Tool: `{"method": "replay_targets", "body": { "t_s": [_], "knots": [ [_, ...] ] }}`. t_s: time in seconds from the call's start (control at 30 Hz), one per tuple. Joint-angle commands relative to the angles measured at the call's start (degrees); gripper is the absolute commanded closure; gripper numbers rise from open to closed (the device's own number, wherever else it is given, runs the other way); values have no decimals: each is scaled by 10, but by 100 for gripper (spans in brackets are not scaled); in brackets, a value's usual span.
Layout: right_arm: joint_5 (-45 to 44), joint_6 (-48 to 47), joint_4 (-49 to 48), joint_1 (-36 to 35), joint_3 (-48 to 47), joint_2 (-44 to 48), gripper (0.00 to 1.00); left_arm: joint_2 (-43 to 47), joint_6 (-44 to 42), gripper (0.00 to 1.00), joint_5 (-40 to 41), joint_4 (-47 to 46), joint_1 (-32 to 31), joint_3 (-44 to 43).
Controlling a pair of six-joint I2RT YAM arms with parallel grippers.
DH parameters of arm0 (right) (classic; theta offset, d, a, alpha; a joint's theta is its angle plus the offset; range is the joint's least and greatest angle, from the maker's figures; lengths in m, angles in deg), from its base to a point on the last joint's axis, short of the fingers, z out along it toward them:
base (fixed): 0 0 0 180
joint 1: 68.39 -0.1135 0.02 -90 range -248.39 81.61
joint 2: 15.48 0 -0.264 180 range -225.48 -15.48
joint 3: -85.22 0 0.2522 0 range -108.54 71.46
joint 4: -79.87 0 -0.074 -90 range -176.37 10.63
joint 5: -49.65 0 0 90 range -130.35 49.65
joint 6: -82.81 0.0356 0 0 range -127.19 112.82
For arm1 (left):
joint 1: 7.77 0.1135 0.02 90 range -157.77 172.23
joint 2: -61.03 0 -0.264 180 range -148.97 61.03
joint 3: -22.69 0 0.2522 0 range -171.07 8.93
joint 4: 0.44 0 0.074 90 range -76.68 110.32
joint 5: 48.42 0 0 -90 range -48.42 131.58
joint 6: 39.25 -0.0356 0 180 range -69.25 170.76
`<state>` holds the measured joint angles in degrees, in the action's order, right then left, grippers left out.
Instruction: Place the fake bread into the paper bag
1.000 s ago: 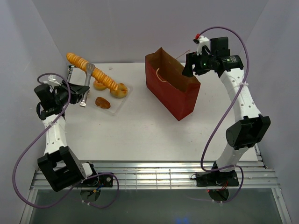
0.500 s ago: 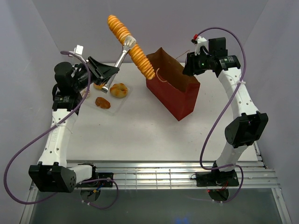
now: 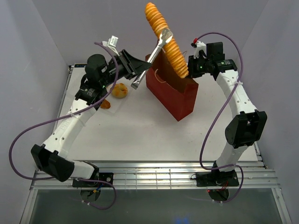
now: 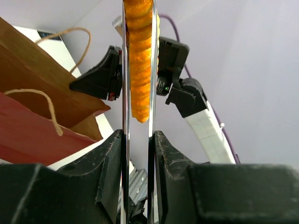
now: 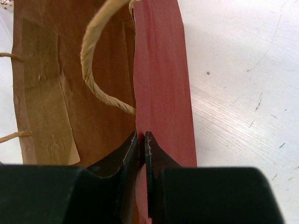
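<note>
The long ridged loaf (image 3: 164,38) of fake bread hangs tilted in the air over the open top of the dark-red paper bag (image 3: 179,98). Metal tongs (image 3: 157,46) pinch it. My left gripper (image 3: 142,70) is shut on the tongs' two blades. In the left wrist view the loaf (image 4: 140,70) sits between the blades (image 4: 124,93), above my left gripper (image 4: 138,158), with the bag (image 4: 28,135) at lower left. My right gripper (image 3: 190,72) is at the bag's far right rim. The right wrist view shows it (image 5: 141,140) shut on the bag's red wall (image 5: 163,93).
A round bun (image 3: 120,90) and a small brown piece (image 3: 106,104) lie on a clear tray (image 3: 115,108) left of the bag, under my left arm. The bag's string handle (image 5: 93,70) loops over its brown inside. A metal grating (image 3: 154,175) runs along the near edge.
My left arm has swung the tongs and loaf up from the tray and rightwards to above the bag. My right gripper has closed on the bag's rim.
</note>
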<state>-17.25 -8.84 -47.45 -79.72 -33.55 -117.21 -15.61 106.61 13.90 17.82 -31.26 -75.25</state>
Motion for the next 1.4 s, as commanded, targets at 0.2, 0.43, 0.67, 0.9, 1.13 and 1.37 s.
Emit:
{"method": "replay_targets", "body": {
  "t_s": [0.2, 0.43, 0.67, 0.9, 1.13, 1.37],
  "knots": [
    [-19, 51, -44, -4, 96, 78, 87, -36, -71, 100, 126, -19, -87, 2],
    [2, 59, -54, -4, 118, 87, 91, -28, -101, 100, 170, -7, -100, 9],
    [0, 66, -59, -4, 115, 96, 91, -42, -137, 100, 195, -7, -121, 8],
    [-9, 60, -55, -4, 115, 96, 90, -20, -174, 98, 224, -6, -138, 45],
    [-7, 60, -60, -4, 123, 95, 90, 3, -182, 85, 253, -3, -141, 84],
    [-10, 58, -60, -4, 130, 101, 90, 0, -170, 66, 239, -3, -141, 96]
  ]
}}
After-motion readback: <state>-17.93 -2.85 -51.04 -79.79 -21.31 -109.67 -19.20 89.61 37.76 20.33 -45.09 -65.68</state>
